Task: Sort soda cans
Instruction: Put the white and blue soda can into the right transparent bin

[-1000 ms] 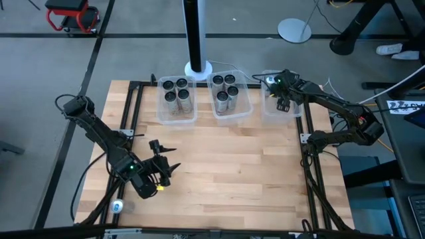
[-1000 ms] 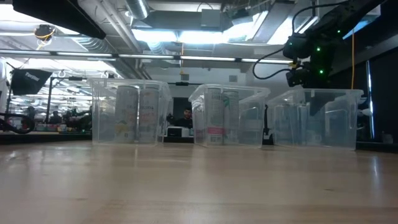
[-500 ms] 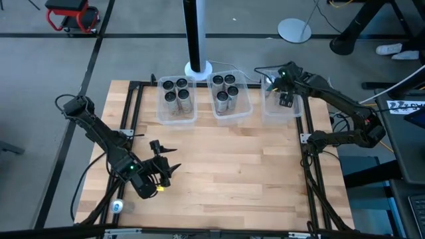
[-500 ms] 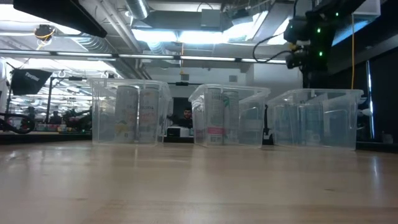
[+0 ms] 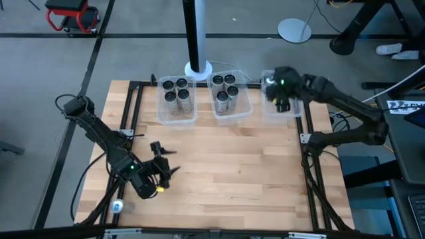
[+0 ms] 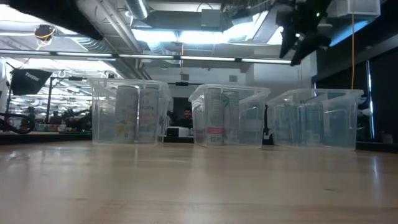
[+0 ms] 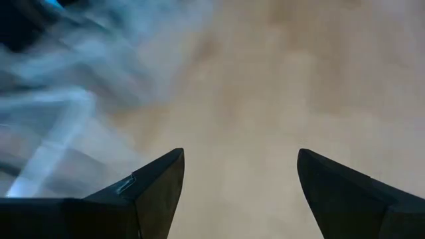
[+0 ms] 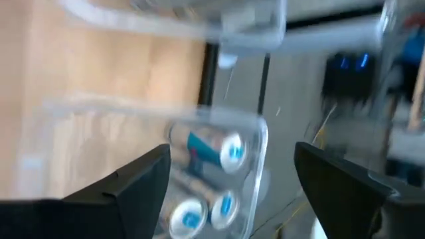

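You had slim soda cans (image 5: pixel 178 95) upright in clear bins (image 5: pixel 176 114): light, rigid, slippery, dentable; grip mid-wall. Right gripper (image 5: pixel 281 103) and left gripper (image 5: pixel 166 170) were both apart, empty

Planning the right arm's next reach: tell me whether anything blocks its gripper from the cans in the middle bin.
Nothing visible does. The right gripper hangs open above the right bin, higher than the bin rims. The soda cans stand upright in the open-topped middle bin, reachable from above.

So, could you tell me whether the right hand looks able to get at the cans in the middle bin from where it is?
Probably yes. The right hand hangs open above the right bin, beside the middle bin, whose cans stand uncovered, with nothing in between.
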